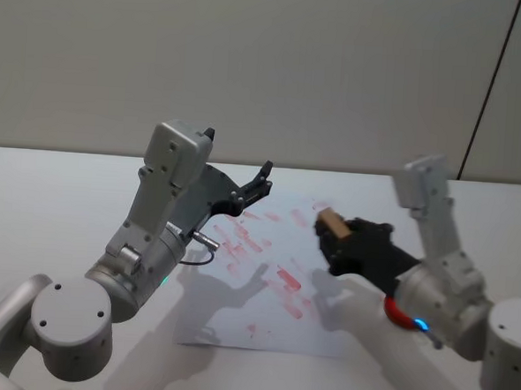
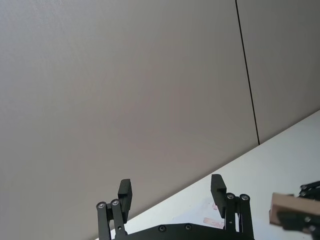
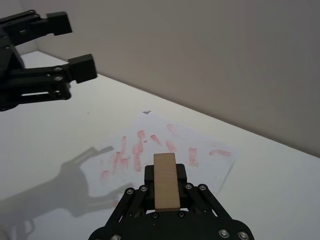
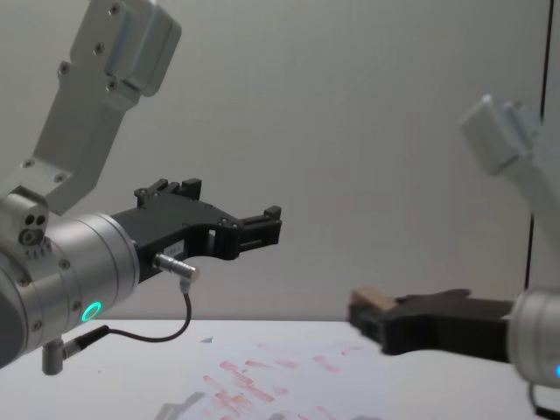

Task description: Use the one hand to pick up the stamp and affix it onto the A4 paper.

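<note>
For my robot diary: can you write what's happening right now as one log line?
right gripper: shut on stamp, raised above A4 paper | left gripper: fingers open, empty, raised | A4 paper: many red marks

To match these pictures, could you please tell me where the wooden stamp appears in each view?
Head: stamp right of centre, in the right tool.
Left wrist: stamp beside the left tool.
Right wrist: stamp clamped in its tool, paper beyond.
Chest: stamp right of centre, above the paper.
Shared landmark: the red-marked paper.
</note>
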